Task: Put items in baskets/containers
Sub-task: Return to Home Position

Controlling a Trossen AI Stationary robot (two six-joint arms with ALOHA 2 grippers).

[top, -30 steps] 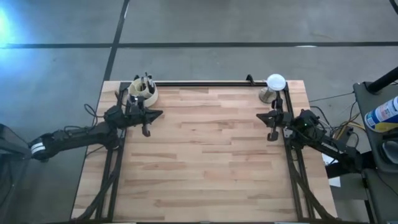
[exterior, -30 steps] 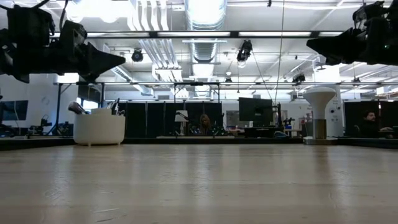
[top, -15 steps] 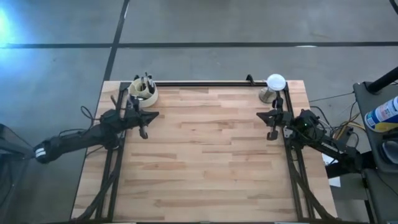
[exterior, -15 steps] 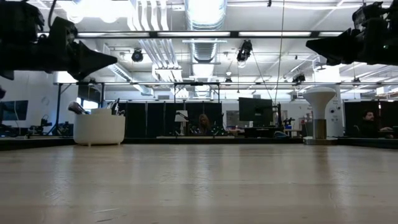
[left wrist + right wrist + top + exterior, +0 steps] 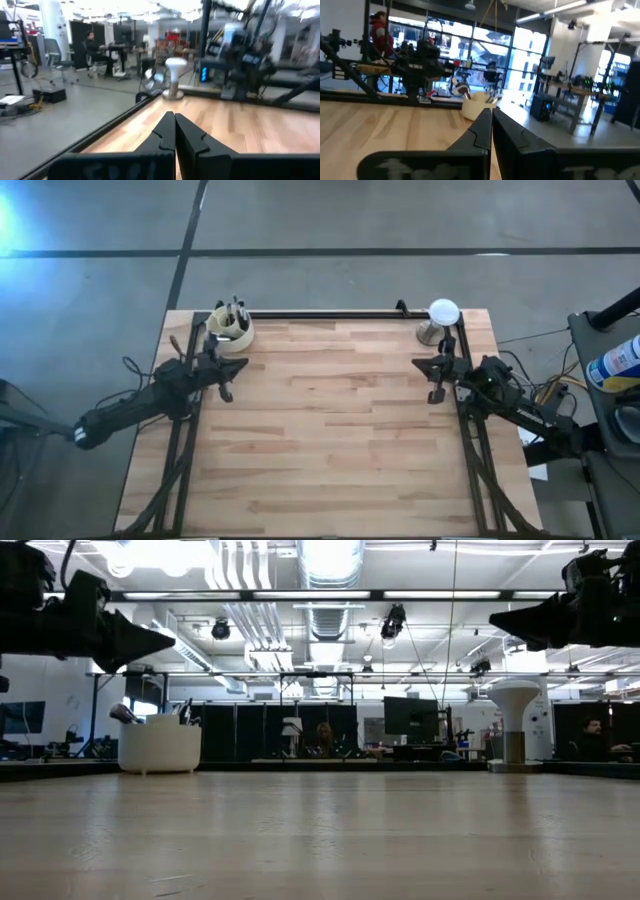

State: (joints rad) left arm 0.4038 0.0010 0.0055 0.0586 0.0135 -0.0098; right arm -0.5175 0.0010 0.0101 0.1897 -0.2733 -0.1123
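Observation:
The cream cup (image 5: 231, 328) stands at the table's far left corner with several makeup brushes (image 5: 238, 311) upright in it; it also shows in the low view (image 5: 159, 747) and the right wrist view (image 5: 479, 107). My left gripper (image 5: 241, 364) is shut and empty, raised above the table near the left edge, a little nearer than the cup; its shut fingers show in the left wrist view (image 5: 174, 125). My right gripper (image 5: 417, 365) is shut and empty, raised near the table's right edge; it also shows in the right wrist view (image 5: 490, 120).
A white dome on a metal stand (image 5: 441, 320) stands at the far right corner. A black rail (image 5: 330, 314) runs along the table's far edge. A bare wooden tabletop (image 5: 330, 430) lies between the arms. People sit in the room behind the table (image 5: 326, 738).
My left gripper has drawn back toward the table's left edge and a little toward the near edge, away from the cup, staying shut. The cup and its brushes have kept still.

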